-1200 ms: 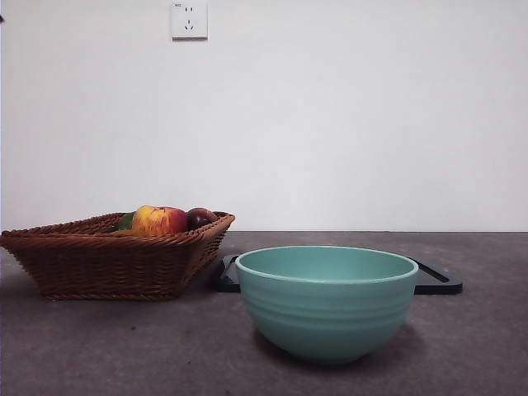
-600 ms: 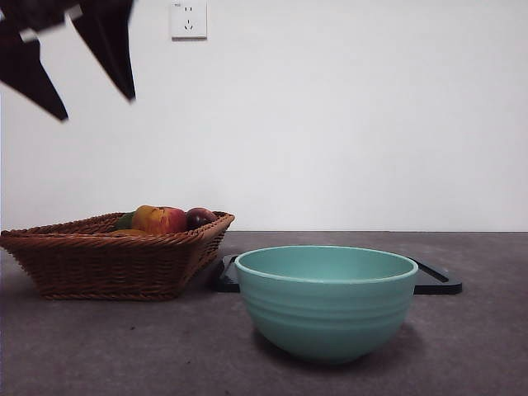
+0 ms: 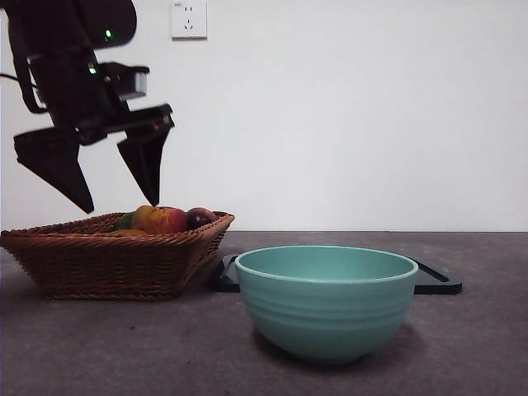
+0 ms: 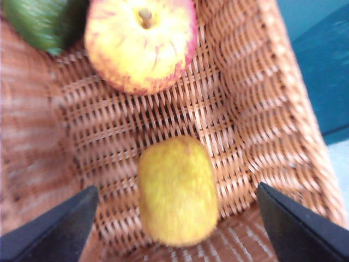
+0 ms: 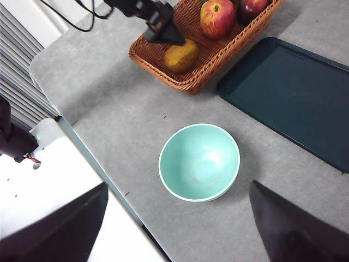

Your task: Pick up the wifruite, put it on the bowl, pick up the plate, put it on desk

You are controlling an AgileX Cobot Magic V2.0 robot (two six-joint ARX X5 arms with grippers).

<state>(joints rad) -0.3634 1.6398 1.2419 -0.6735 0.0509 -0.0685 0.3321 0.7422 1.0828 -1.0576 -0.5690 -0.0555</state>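
Note:
The wifruite (image 4: 175, 185), a rounded orange-brown fruit, lies in the wicker basket (image 3: 107, 260) near one corner; it also shows in the right wrist view (image 5: 181, 55). My left gripper (image 3: 120, 202) hangs open just above the basket, its jaws either side of the wifruite and apart from it (image 4: 175, 218). The mint-green bowl (image 3: 326, 301) stands empty on the desk (image 3: 478, 346). The plate, a dark flat tray (image 3: 436, 280), lies behind the bowl. My right gripper (image 5: 179, 188) is open and empty, high and off to the side of the bowl (image 5: 199, 162).
The basket also holds a red-and-yellow apple (image 4: 140, 43), a dark plum (image 3: 200, 217) and a green fruit (image 4: 41, 22). A white wall with a socket (image 3: 189, 19) stands behind. The desk's edge (image 5: 103, 174) runs beside the bowl.
The left arm has come down from the top left corner to just above the basket. The bowl, tray and basket have not moved.

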